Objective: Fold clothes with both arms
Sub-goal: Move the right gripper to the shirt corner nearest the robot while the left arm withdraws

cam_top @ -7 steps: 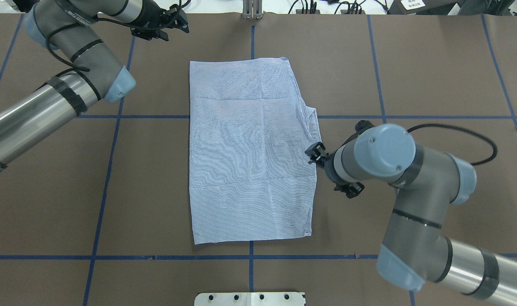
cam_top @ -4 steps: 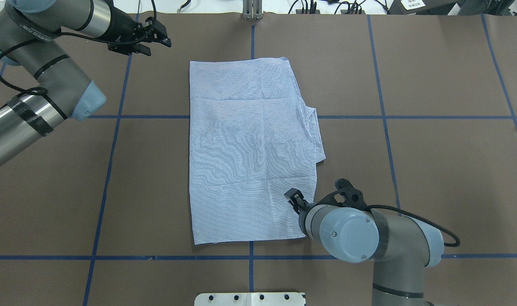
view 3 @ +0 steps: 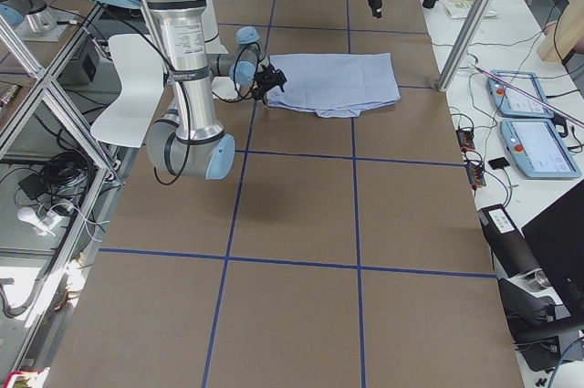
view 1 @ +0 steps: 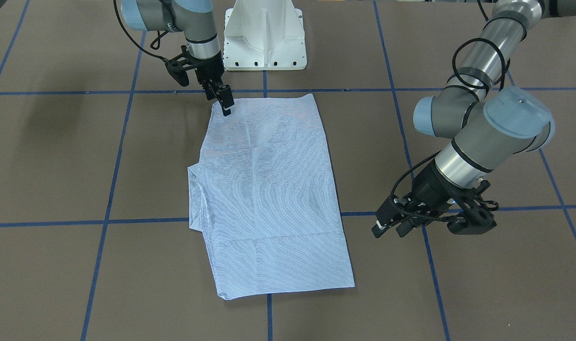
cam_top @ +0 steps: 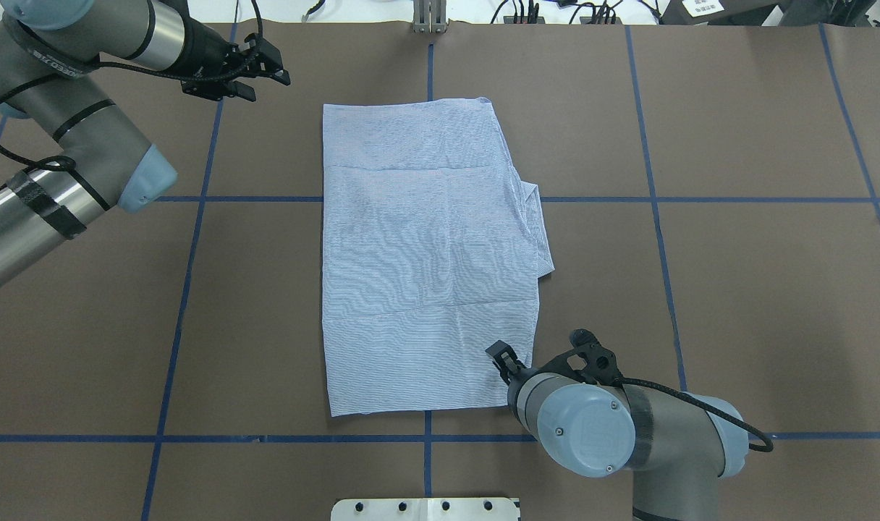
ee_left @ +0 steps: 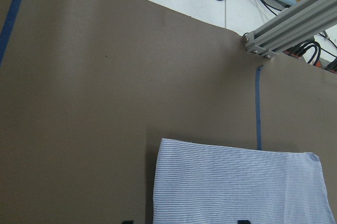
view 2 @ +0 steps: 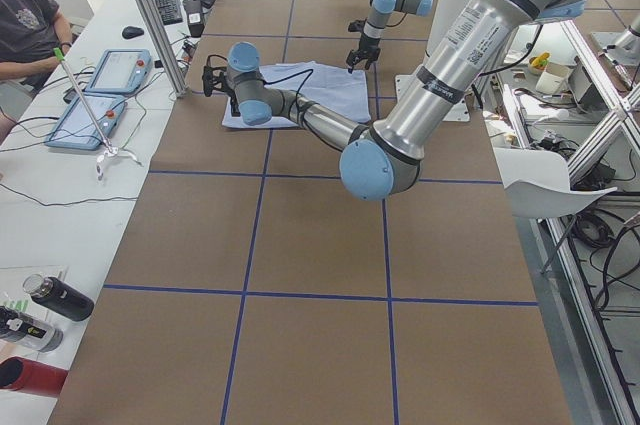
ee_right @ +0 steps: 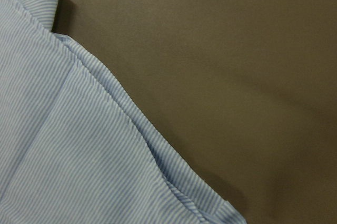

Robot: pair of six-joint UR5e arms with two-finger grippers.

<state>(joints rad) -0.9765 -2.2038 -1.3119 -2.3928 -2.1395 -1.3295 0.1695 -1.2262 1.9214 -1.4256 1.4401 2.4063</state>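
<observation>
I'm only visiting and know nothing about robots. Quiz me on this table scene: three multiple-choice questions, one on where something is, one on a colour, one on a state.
1. Which gripper is at a corner of the shirt? A the left; B the right; C neither.
2. What colour are the lines on the table? A red; B blue; C yellow.
3. How is the shirt? A hanging from a gripper; B heaped up; C folded flat.

Answers:
1 B: the right gripper is right at a corner of the shirt, while the left gripper hangs over bare table.
2 B: blue lines cross the brown top.
3 C: it lies flat, with a flap sticking out at one side.
</observation>
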